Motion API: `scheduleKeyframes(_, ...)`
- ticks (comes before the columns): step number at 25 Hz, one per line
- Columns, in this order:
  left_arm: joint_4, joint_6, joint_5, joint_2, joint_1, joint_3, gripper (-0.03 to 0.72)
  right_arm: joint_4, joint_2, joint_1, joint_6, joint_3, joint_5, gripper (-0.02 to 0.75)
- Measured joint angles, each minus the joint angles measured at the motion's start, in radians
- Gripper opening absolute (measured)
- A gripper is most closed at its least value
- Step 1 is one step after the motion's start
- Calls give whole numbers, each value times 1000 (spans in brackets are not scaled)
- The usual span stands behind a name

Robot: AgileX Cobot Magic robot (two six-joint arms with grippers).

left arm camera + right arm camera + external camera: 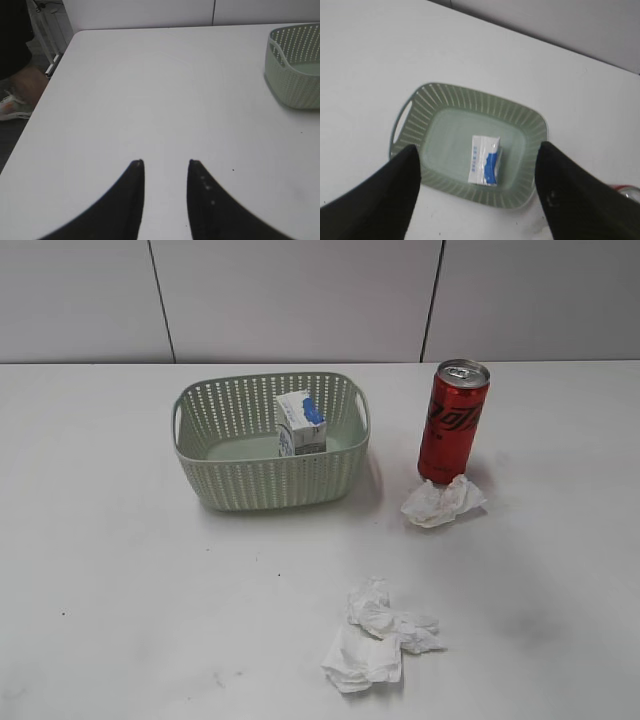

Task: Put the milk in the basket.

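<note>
The milk, a small white carton with blue markings, stands upright inside the pale green basket at the back middle of the table. In the right wrist view the milk shows from above on the floor of the basket. My right gripper is open wide and empty, high above the basket. My left gripper is open and empty over bare table, left of the basket. Neither gripper shows in the exterior view.
A tall red soda can stands right of the basket, with a crumpled tissue at its foot. Another crumpled tissue lies near the front middle. The table's left edge shows in the left wrist view.
</note>
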State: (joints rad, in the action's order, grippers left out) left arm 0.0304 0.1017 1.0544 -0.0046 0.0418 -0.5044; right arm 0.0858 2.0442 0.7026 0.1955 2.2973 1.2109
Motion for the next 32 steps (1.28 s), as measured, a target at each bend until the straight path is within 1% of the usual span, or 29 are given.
scheduleKeyframes(4, 0, 0, 0, 0, 0, 0, 221, -3, -81, -12, -15, -184, 1, 554)
scheduleKeyframes(7, 1, 0, 0, 0, 0, 0, 221, -5, -146, -41, -25, -316, 2, 554)
scheduleKeyframes(13, 1, 0, 0, 0, 0, 0, 221, 11, -248, -160, -31, -532, 2, 554)
scheduleKeyframes(20, 1, 0, 0, 0, 0, 0, 221, 24, -357, -272, -45, -695, 2, 554)
scheduleKeyframes(25, 1, 0, 0, 0, 0, 0, 221, 25, -458, -380, -51, -849, 1, 554)
scheduleKeyframes(28, 1, 0, 0, 0, 0, 0, 221, 31, -537, -419, -53, -958, 0, 554)
scheduleKeyframes(32, 1, 0, 0, 0, 0, 0, 221, 39, -655, -428, -52, -1112, -18, 554)
